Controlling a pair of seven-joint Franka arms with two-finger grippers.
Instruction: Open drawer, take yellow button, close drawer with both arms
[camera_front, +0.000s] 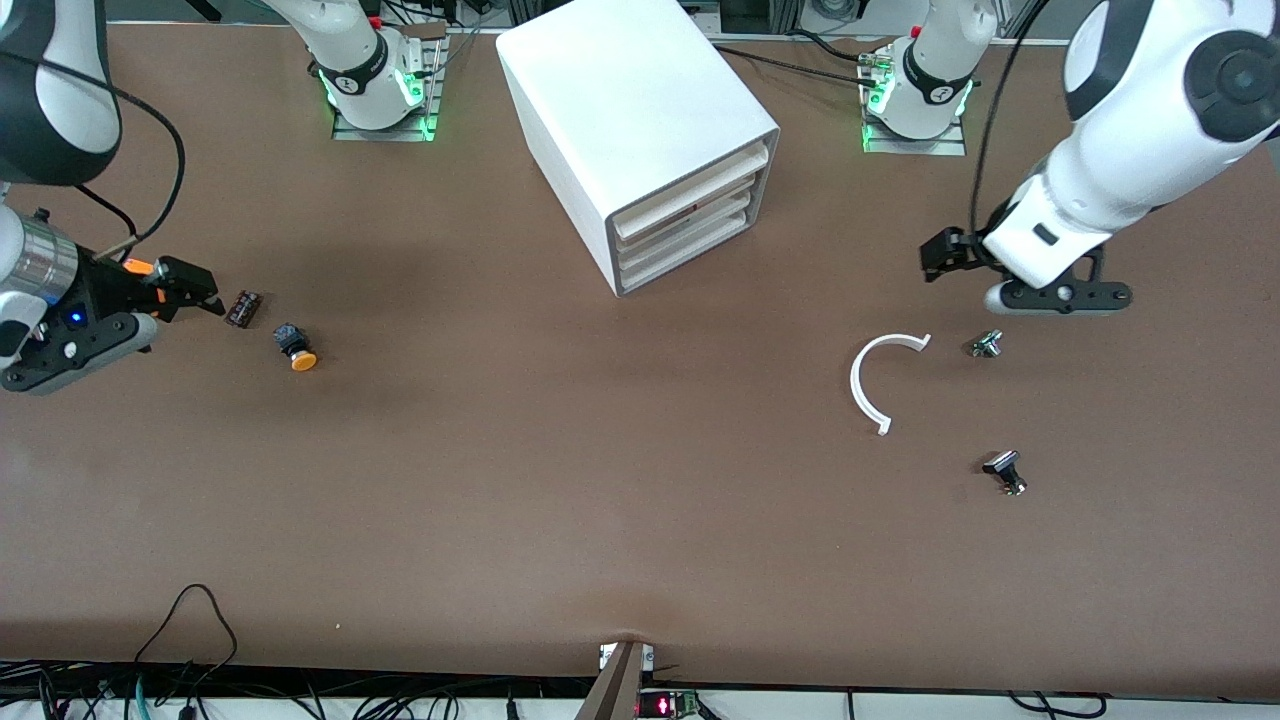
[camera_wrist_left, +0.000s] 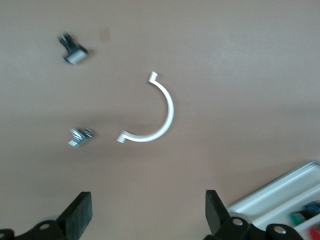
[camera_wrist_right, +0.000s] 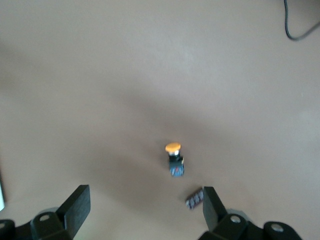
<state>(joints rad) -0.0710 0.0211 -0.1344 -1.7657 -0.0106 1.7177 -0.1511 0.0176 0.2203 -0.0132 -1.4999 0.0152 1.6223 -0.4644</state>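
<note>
The white cabinet (camera_front: 640, 120) stands at the table's middle, toward the arms' bases. Its top drawer (camera_front: 692, 186) looks pushed in, about flush with the two below. The orange-capped button (camera_front: 297, 350) lies on its side on the table toward the right arm's end. It also shows in the right wrist view (camera_wrist_right: 174, 159). My right gripper (camera_front: 203, 290) is open and empty, over the table beside the button, its fingers (camera_wrist_right: 80, 202) wide apart. My left gripper (camera_front: 937, 256) is open and empty over the table at the left arm's end, its fingers (camera_wrist_left: 82, 212) wide apart.
A small dark strip part (camera_front: 243, 308) lies between the right gripper and the button. A white arc piece (camera_front: 872, 380) and two small black-and-silver parts (camera_front: 986, 344), (camera_front: 1006, 470) lie near the left gripper. A white drawer corner (camera_wrist_left: 280, 197) holding coloured things shows in the left wrist view.
</note>
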